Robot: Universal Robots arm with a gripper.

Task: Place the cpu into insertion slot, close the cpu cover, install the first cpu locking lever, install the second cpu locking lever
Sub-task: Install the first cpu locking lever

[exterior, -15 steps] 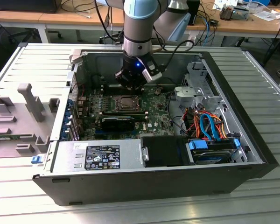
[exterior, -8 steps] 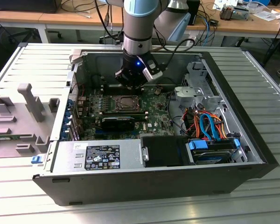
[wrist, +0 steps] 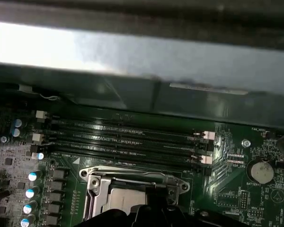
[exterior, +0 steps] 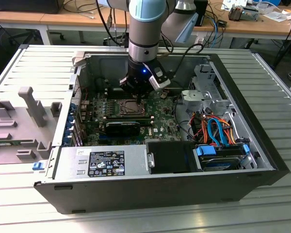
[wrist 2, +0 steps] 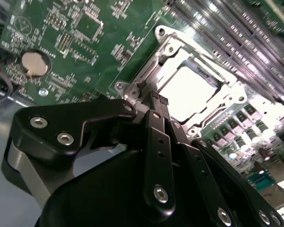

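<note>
Arm pose: reaching straight down from above into the open computer case (exterior: pixel 252 121), wrist near vertical, gripper (exterior: pixel 127 85) low over the green motherboard (exterior: pixel 160 119), just off the far edge of the insertion slot (exterior: pixel 128 108) in the exterior view.
Gripper in the second wrist view: black fingers (wrist 2: pixel 154 123) drawn together into one narrow tip (wrist 2: pixel 149 97), nothing between them, tip touching or just above the socket's corner; contact not clear.
CPU: cpu (wrist 2: pixel 189 90) lying flat in the socket, bright metal top showing through the window of the cpu cover (wrist 2: pixel 180 52), which lies down flat over it; seen also in the first wrist view (wrist: pixel 125 198).
Locking levers: too fine to tell whether latched.
Edges: memory slots (wrist: pixel 128 137) running just beside the socket on one side; case wall (wrist: pixel 180 99) standing beyond them.
Open room: bare board with a coin battery (wrist 2: pixel 32 63) on the other side of the socket; drive bay and coloured cables (exterior: pixel 216 131) well apart, toward the exterior view's right.
</note>
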